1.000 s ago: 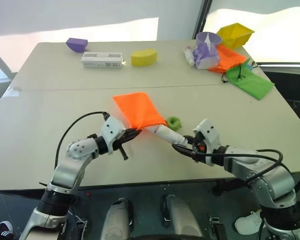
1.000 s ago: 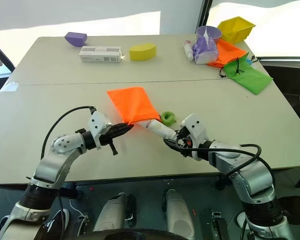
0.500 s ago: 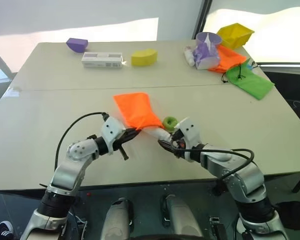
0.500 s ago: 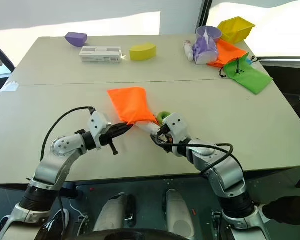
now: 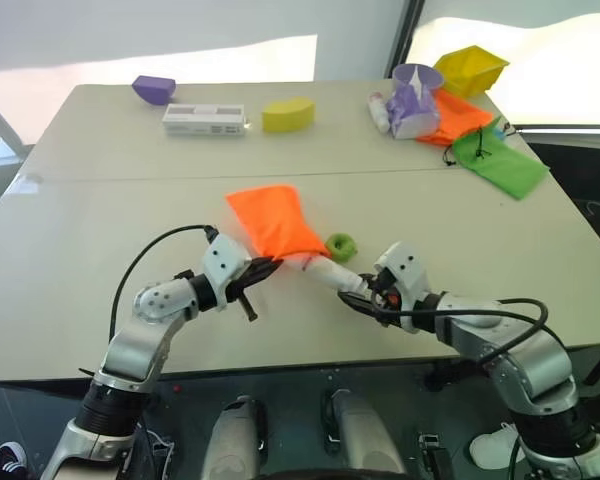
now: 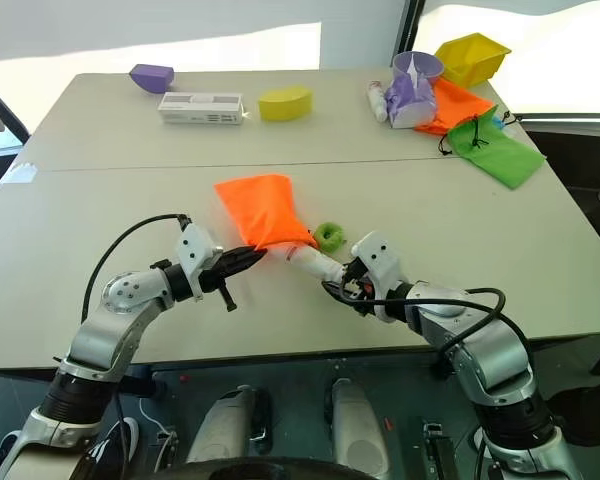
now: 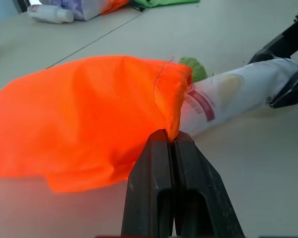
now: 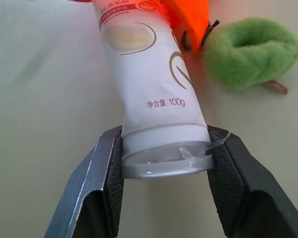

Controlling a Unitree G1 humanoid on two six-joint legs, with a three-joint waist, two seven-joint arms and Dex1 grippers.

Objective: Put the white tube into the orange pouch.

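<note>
The orange pouch lies in the middle of the table, its mouth toward me. My left gripper is shut on the mouth's fabric edge and holds it up. The white tube lies slanted, its printed end tucked in the pouch mouth. My right gripper is shut on the tube's near end, one finger on each side. The green ball on the pouch's cord rests beside the tube, on its right.
At the table's far side stand a purple block, a flat white box and a yellow block. The far right holds a white bottle, a purple cup, a darker orange pouch, a green pouch and a yellow bin.
My right gripper pushed the tube left toward the pouch, then drew back a little to the right. The pouch has bunched up narrower. The left gripper has kept still.
</note>
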